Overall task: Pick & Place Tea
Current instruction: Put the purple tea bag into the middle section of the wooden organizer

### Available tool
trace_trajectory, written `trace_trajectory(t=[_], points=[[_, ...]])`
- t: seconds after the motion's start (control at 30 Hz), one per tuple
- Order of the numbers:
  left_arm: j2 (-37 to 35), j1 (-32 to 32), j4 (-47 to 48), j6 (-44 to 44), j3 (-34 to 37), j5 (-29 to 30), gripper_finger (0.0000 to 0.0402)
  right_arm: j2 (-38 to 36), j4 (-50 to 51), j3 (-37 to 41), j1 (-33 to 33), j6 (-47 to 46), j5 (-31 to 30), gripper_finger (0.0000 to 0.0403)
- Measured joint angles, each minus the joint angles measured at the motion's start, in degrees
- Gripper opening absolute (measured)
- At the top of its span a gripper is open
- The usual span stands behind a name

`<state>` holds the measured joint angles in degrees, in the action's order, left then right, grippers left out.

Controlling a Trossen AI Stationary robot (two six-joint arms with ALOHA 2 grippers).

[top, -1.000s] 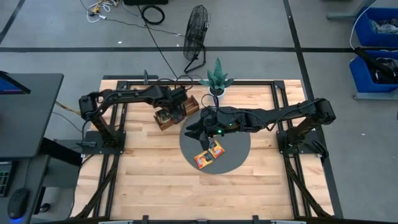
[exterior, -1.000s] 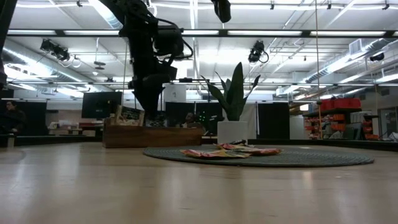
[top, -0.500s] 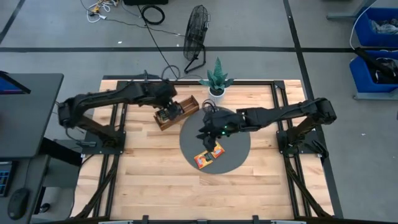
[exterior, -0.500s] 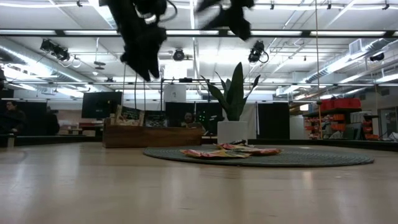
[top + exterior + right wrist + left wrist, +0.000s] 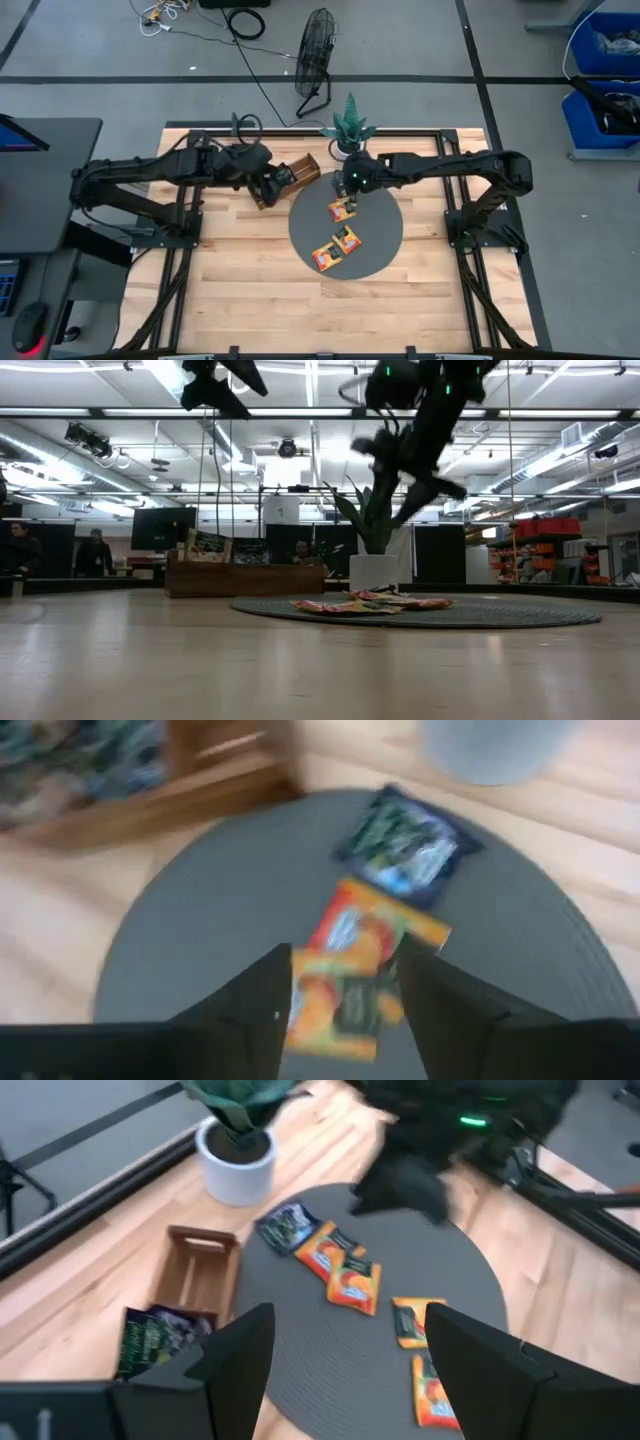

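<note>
Wooden tray [image 5: 200,1270] holds dark sachets [image 5: 150,1338]; five sachets [image 5: 350,1285] wait on the mat [image 5: 385,235]; both claws, left [image 5: 345,1370] and right [image 5: 345,1000], gape empty.

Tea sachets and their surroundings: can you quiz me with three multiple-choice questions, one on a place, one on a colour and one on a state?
1. The orange sachets lie: A on the round grey mat; B on the floor; C on a shelf.
2. The plant pot is: A red; B white; C blue.
3. The left gripper has its jaws: A shut on a sachet; B shut on a leaf; C open and empty.
Answers: A, they lie flat on the mat; B, the pot is white; C, the jaws stand apart with nothing between.
</note>
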<state>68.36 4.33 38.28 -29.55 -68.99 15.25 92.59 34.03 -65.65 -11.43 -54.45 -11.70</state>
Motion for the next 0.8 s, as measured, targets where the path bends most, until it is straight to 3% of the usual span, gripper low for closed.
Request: trace_trajectory(t=[0.3,0.8], points=[[0.11,-4.24,-0.6,-1.66,0.0,0.34,0.0261,0.85,-15.61,9.73,-8.09,-3.5,7.28,0.0266],[0.13,-4.58,-0.72,-3.33,0.0,0.68,0.0261,9.64,-20.52,9.92,-9.74,-1.17,4.63,0.0249]])
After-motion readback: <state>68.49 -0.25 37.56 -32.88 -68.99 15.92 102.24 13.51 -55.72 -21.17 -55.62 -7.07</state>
